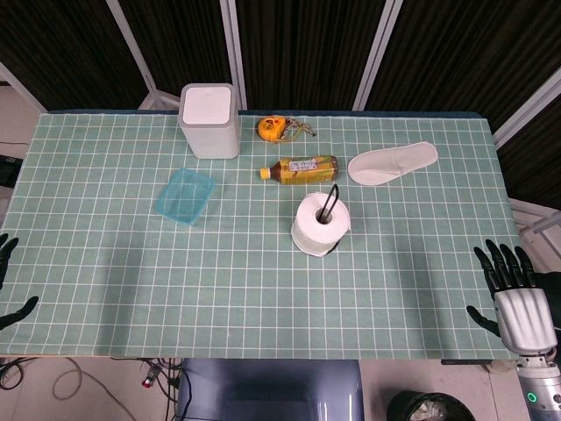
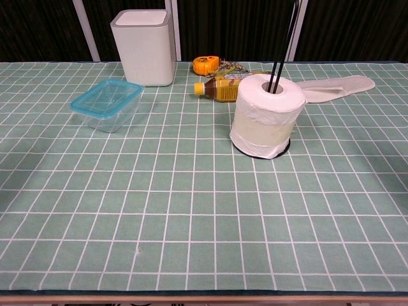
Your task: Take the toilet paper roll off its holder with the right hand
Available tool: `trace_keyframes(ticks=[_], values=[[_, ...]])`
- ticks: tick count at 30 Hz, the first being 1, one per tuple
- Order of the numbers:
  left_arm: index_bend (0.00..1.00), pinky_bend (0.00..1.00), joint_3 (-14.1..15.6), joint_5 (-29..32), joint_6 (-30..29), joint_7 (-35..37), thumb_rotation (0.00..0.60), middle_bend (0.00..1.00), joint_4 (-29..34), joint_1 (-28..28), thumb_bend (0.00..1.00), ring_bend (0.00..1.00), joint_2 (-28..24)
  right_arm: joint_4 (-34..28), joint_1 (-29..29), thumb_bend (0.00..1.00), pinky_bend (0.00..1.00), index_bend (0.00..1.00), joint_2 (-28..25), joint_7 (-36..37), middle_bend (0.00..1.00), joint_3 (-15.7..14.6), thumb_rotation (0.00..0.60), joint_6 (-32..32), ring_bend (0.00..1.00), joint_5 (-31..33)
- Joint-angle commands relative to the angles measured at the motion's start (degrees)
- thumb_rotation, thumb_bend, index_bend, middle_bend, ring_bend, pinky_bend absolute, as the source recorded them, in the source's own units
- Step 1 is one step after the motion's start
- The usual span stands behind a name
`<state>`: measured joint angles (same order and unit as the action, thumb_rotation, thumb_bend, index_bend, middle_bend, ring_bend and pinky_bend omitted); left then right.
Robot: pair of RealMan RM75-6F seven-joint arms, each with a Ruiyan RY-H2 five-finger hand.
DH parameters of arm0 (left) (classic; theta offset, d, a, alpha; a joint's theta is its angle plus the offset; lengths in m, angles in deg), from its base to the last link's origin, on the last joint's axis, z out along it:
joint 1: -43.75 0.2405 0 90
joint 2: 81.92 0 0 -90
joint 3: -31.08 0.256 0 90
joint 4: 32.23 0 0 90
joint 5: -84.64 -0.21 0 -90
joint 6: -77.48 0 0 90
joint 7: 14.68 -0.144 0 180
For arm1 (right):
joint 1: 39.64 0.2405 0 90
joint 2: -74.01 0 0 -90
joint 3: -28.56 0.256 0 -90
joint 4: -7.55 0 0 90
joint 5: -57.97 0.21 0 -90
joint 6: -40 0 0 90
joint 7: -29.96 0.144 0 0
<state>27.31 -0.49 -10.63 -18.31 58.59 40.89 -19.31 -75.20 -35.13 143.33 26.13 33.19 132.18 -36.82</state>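
A white toilet paper roll (image 1: 321, 224) (image 2: 266, 115) stands upright near the table's middle, threaded on a black wire holder (image 1: 330, 201) (image 2: 284, 38) whose thin rod rises from the roll's core. My right hand (image 1: 515, 298) hovers at the table's front right corner, far from the roll, fingers spread and holding nothing. Only fingertips of my left hand (image 1: 7, 285) show at the left edge of the head view, apart and empty. Neither hand appears in the chest view.
Behind the roll lie a tea bottle (image 1: 301, 169) on its side, a white slipper (image 1: 392, 163), and an orange tape measure (image 1: 274, 128). A white bin (image 1: 210, 120) stands at the back left, a blue lidded container (image 1: 185, 196) in front of it.
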Motion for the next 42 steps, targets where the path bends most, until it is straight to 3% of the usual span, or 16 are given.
trace_keyframes(ticks=[1,14,30,33,37,42], values=[[0.04,0.01,0.0,0.1,-0.1,-0.1,0.600,0.00,0.1,0.0,0.18,0.00,0.1,-0.1,0.0,0.00,0.00,0.00,0.0,0.2,0.00,-0.1,0.600,-0.1,0.00,0.1],[0.04,0.01,0.1,-0.4,-1.2,0.3,0.600,0.00,0.7,0.5,0.18,0.00,-0.4,-1.3,0.1,0.00,0.00,0.00,-0.1,1.9,0.00,-0.1,0.600,-1.3,0.00,2.1],[0.04,0.01,0.0,-0.5,-2.8,1.6,0.600,0.00,1.7,1.4,0.18,0.00,-1.3,-5.8,1.7,0.00,0.00,0.00,-1.2,17.3,0.00,-0.6,0.600,-6.8,0.00,5.2],[0.04,0.01,0.1,-0.4,-2.5,1.6,0.600,0.00,1.7,1.3,0.18,0.00,-1.4,-9.2,3.7,0.00,0.00,0.00,-1.8,24.7,0.00,0.6,0.600,-11.1,0.00,7.6],[0.04,0.01,0.3,-0.9,-2.5,1.3,0.600,0.00,1.9,1.3,0.18,0.00,-1.3,-13.5,9.2,0.00,0.00,0.00,-4.7,39.8,0.00,2.8,0.600,-22.1,0.00,11.7],[0.04,0.01,0.2,-0.5,-2.5,1.2,0.600,0.00,1.9,1.3,0.18,0.00,-1.3,-13.6,15.1,0.00,0.00,0.00,-5.1,47.5,0.00,6.5,0.600,-31.8,0.00,16.8]])
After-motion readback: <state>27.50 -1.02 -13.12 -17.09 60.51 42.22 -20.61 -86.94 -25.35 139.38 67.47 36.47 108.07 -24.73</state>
